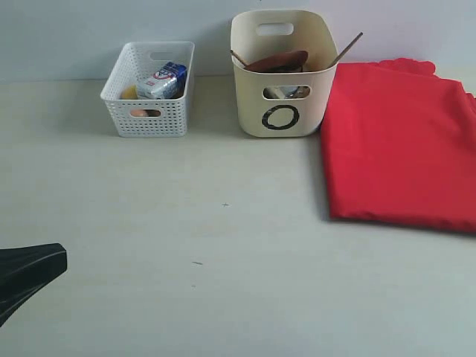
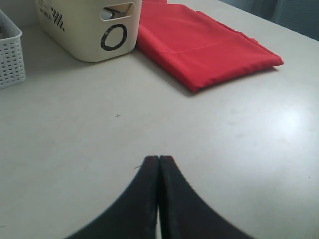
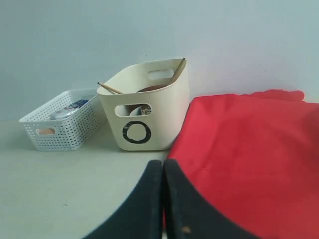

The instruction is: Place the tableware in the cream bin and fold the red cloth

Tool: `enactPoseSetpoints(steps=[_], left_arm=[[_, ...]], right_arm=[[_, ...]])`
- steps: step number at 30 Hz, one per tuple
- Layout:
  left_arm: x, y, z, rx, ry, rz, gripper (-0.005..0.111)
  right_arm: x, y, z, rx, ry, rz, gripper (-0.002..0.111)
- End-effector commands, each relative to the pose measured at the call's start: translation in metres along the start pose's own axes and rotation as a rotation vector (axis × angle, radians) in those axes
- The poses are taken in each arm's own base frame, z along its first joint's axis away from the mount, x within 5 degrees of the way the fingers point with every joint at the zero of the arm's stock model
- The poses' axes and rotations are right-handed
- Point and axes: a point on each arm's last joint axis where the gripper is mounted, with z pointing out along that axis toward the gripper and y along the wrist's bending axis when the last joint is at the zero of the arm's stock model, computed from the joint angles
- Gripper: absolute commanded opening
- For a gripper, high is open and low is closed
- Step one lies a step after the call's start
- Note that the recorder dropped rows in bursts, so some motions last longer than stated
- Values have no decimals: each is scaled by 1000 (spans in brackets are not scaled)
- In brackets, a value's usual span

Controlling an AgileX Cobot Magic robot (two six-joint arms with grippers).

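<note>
Cream bin (image 1: 253, 104) is standing upright at the back of the table (image 1: 223, 260), black "O" facing the ext. cam. Wooden plate (image 1: 279, 61) is leaning inside it near the top, and chopsticks (image 1: 347, 48) are poking out over the rim, one to each side; sth shiny is showing thru the front handle cut-out, can't tell what. Red cloth (image 1: 401, 141) is lying flat in a folded rectangle on the table, right of the bin and up against its side. White lattice basket (image 1: 149, 123) is sitting left of the bin, apart from it, w/ a milk carton (image 1: 163, 80) inside. Left gripper (image 2: 158, 162) is hanging above bare tabletop, fingers pressed together, holding nothing. Right gripper (image 3: 163, 167) is hovering by the cloth's near edge, fingers likewise together, nothing between them.
</note>
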Motion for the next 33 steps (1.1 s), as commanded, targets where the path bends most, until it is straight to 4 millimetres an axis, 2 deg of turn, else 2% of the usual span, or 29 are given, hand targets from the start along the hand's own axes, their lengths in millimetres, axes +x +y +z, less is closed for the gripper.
enactPoseSetpoints(steps=[1, 10, 19, 22, 26, 30, 33], left_arm=[[0, 0, -1, -1, -9, 3, 1], [0, 0, -1, 0, -9, 4, 1], [-9, 1, -22, -1, -162, 18, 1], [-15, 7, -37, -82, -283, 118, 1], [-18, 14, -59, -236, -444, 107, 1], [-8, 23, -70, -436, -526, 90, 1], [5, 34, -67, -601, -489, 53, 1]], right_arm=[[1, -1, 0, 8, -5, -4, 0], [1, -1, 0, 8, -3, -4, 0], [1, -1, 0, 8, -3, -4, 0], [1, -1, 0, 8, -3, -4, 0], [1, -1, 0, 8, -3, -4, 0], [1, -1, 0, 8, -3, -4, 0], [1, -1, 0, 8, -3, -4, 0]])
